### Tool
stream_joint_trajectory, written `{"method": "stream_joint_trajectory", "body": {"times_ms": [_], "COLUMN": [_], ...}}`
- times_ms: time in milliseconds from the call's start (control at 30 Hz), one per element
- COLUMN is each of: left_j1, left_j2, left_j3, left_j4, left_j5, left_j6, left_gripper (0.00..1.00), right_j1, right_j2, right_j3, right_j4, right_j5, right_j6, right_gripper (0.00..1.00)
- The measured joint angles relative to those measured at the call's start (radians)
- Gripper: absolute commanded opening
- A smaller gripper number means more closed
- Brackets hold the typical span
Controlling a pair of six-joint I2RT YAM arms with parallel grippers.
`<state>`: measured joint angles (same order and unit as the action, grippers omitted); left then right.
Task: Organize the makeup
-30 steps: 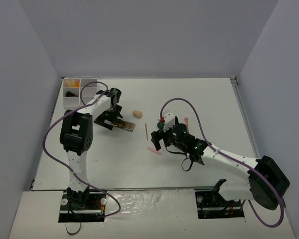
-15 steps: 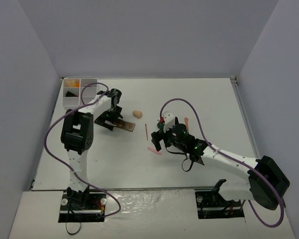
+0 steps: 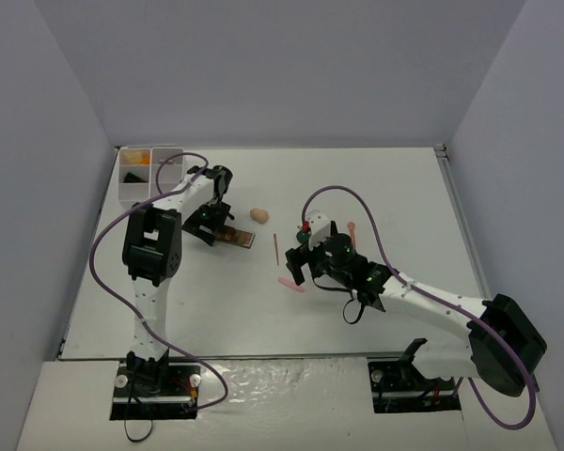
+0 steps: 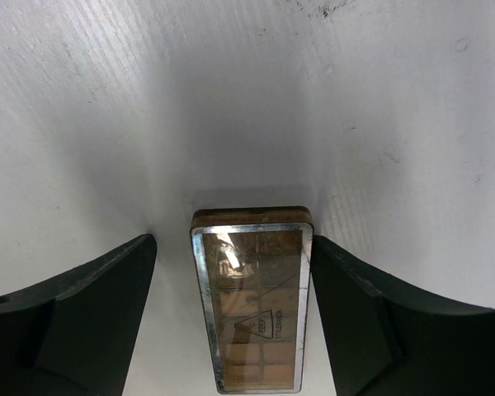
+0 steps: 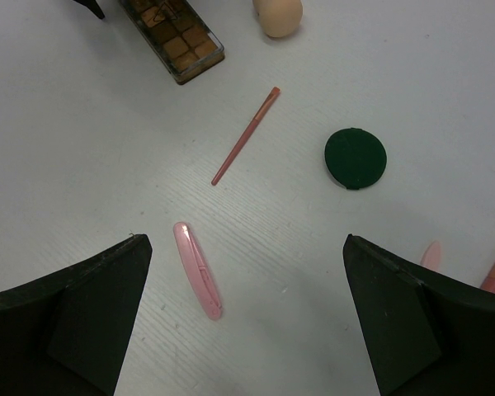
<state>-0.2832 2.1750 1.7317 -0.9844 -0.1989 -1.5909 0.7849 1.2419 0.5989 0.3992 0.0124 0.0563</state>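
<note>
Two end effectors hang low over the white desk [image 3: 385,188]. The left end effector [image 3: 208,228] straddles a brown eyeshadow palette [image 4: 252,305] that lies flat left of centre. Its jaws are apart along the long sides: one finger [image 4: 371,313] is right at the palette's edge, the other finger [image 4: 91,305] has bare desk showing beside it, so nothing is clamped. The right end effector [image 5: 246,241] is spread wide and empty above a pink stick [image 5: 197,271]. Beyond it lie a thin dark-red pencil [image 5: 246,136], a dark-green round compact [image 5: 355,158] and a beige sponge [image 5: 277,15]. A white compartment box [image 3: 166,173] sits at the far left corner.
</note>
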Motion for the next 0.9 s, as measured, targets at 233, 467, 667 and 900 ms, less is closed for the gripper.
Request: {"method": "stream_joint_trajectory", "body": {"times_ms": [233,467,667,900], "left_j1": [0.0,-0.002,-0.006,-0.01], "left_j2": [0.0,-0.008,-0.082,-0.307], "left_j3": [0.0,-0.011,-0.11,-0.174], "left_j4": [0.002,0.014,0.075,0.17], "left_j5": [0.0,-0.002,-0.028,-0.127], "left_j6": [0.0,0.026,0.121,0.357], "left_gripper": [0.51,0.32,0.16,0.13], "right_j1": [0.0,0.0,0.0,0.002], "right_j2": [0.0,0.0,0.0,0.0], "right_j3": [0.0,0.0,0.0,0.0], "right_j4": [0.0,0.0,0.0,-0.001], "right_j5": [0.001,0.007,0.01,0.012], "right_j6": [0.0,0.0,0.0,0.0], "right_gripper": [0.99,0.99,0.99,0.99]}}
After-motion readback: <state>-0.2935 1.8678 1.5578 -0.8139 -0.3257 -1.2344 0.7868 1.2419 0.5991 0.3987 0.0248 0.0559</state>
